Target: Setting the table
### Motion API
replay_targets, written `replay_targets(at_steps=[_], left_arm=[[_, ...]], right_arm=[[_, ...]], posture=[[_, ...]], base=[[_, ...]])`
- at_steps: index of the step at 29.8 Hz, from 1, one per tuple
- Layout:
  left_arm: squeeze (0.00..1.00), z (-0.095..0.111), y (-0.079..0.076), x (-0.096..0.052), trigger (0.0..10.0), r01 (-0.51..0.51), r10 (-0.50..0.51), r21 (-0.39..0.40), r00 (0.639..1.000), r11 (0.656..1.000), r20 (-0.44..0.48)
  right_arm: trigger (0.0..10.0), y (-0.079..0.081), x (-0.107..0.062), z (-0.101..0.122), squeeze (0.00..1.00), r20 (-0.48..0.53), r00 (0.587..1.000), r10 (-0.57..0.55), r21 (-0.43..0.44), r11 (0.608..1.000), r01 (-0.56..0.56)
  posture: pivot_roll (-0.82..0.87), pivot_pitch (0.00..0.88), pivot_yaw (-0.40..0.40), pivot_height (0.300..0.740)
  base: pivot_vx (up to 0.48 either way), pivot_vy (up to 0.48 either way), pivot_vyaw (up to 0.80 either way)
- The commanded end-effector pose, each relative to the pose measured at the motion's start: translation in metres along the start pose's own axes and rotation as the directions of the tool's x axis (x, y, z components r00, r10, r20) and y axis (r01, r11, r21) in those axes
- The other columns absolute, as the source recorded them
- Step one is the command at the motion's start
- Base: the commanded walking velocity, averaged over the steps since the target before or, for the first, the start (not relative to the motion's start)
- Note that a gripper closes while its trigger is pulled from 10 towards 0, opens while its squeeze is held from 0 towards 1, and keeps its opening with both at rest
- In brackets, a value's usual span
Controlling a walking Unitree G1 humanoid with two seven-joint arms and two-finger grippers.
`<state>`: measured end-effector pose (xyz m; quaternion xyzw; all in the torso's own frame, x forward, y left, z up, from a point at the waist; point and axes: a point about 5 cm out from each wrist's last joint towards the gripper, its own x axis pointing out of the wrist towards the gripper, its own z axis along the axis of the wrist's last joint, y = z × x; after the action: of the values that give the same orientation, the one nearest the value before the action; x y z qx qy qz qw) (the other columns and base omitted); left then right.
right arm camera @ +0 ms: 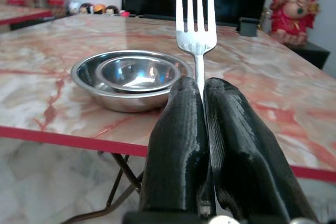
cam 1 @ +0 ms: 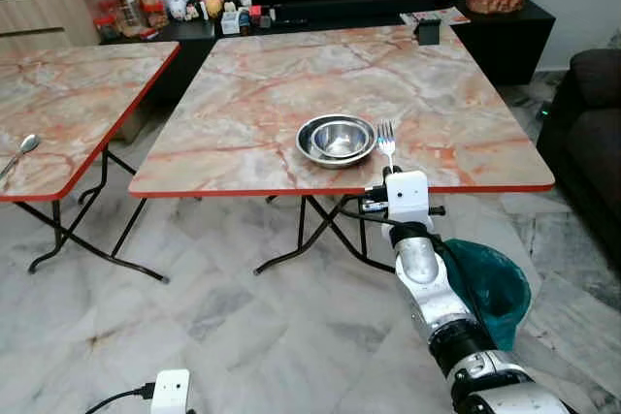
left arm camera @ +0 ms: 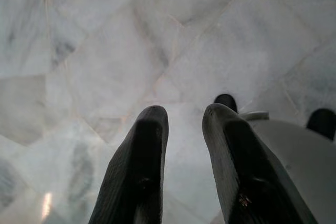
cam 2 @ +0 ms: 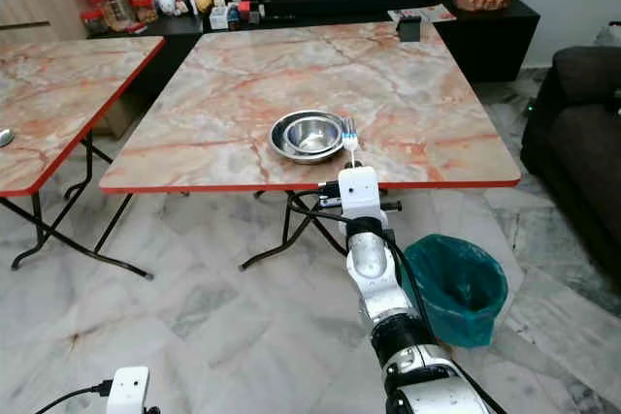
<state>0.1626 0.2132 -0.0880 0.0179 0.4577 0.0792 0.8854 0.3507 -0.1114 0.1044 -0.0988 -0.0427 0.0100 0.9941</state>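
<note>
Right pincer (right arm camera: 202,124) is clamped on the fork (right arm camera: 195,19) handle, tines up, just beside the bowls (cam 1: 337,139) at the counter (cam 1: 466,143) edge. Looks light, stiff, slippery metal, so grip low. Left pincer (left arm camera: 184,161) hangs apart over floor.

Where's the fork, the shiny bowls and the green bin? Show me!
fork (right arm camera: 195,11), right wrist view, on the tines
shiny bowls (cam 1: 336,139), left eye view, on the inner bowl's bottom
green bin (cam 2: 464,312), right eye view, on its front wall
</note>
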Motion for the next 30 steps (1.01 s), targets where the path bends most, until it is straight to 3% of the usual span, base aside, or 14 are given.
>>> replay_targets(at_steps=[1,30], left_arm=[[0.0,0.0077,0.0025,0.0013,10.0,-0.012,0.012,-0.014,1.0,1.0,0.024],[0.0,0.0067,0.0006,0.0012,10.0,-0.013,0.013,-0.023,1.0,1.0,0.023]], right_arm=[[10.0,-0.0045,0.0029,0.0032,0.0,0.006,1.0,-0.008,0.001,1.0,0.008],[10.0,0.0009,0.0018,0.0037,0.0,0.012,0.999,0.043,0.011,0.999,-0.043]], posture=[[0.0,0.013,0.072,0.74],[0.0,0.015,0.063,0.74]], base=[[0.401,0.0,-0.52],[0.401,0.0,-0.02]])
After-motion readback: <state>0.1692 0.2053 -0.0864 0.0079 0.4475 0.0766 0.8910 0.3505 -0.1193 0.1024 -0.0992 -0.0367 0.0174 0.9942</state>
